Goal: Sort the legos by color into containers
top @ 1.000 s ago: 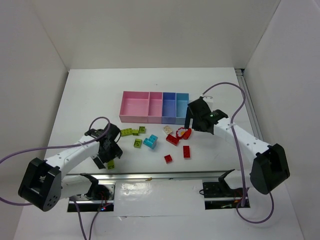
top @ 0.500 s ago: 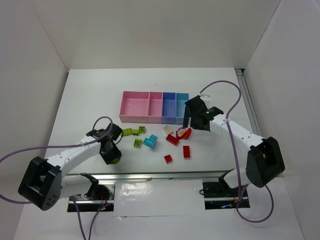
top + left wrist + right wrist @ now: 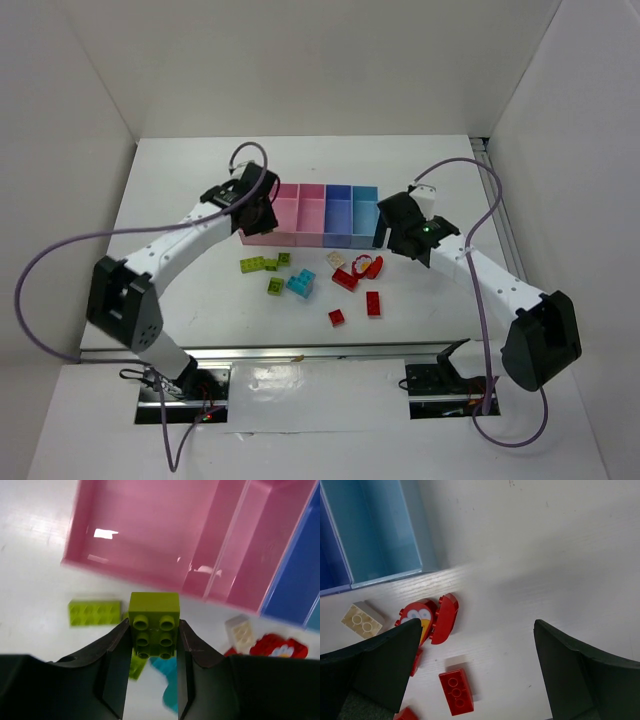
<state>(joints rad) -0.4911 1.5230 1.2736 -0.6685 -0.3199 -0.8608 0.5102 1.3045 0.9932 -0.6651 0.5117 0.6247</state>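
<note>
Lime green brick [image 3: 154,607], glossy and two studs wide, sits pinched between the dark, smooth fingers of my left claw [image 3: 154,626]. The claw is narrowed onto the brick's sides, and the studded face is turned toward my wrist camera. Seen from above, this claw [image 3: 255,210] hangs at the left, pink end of the tray [image 3: 300,241], by its near corner. Just past the held brick lies the large pink compartment [image 3: 150,525], its slick plastic floor throwing back a bright glare. A narrower pink compartment [image 3: 245,545] lies beside it, then the periwinkle one [image 3: 295,580]. On the white counter [image 3: 30,580] under my left claw lie a flat lime plate [image 3: 95,612], a cyan brick [image 3: 167,682] and a cream brick [image 3: 241,632]. My right claw [image 3: 477,625] is spread wide and holds nothing, hovering near the tray's light blue compartment [image 3: 380,530]. Beneath it a red domed piece [image 3: 445,617] touches a red piece printed with a face [image 3: 416,616], and a little apart lies a small red studded brick [image 3: 455,691].
</note>
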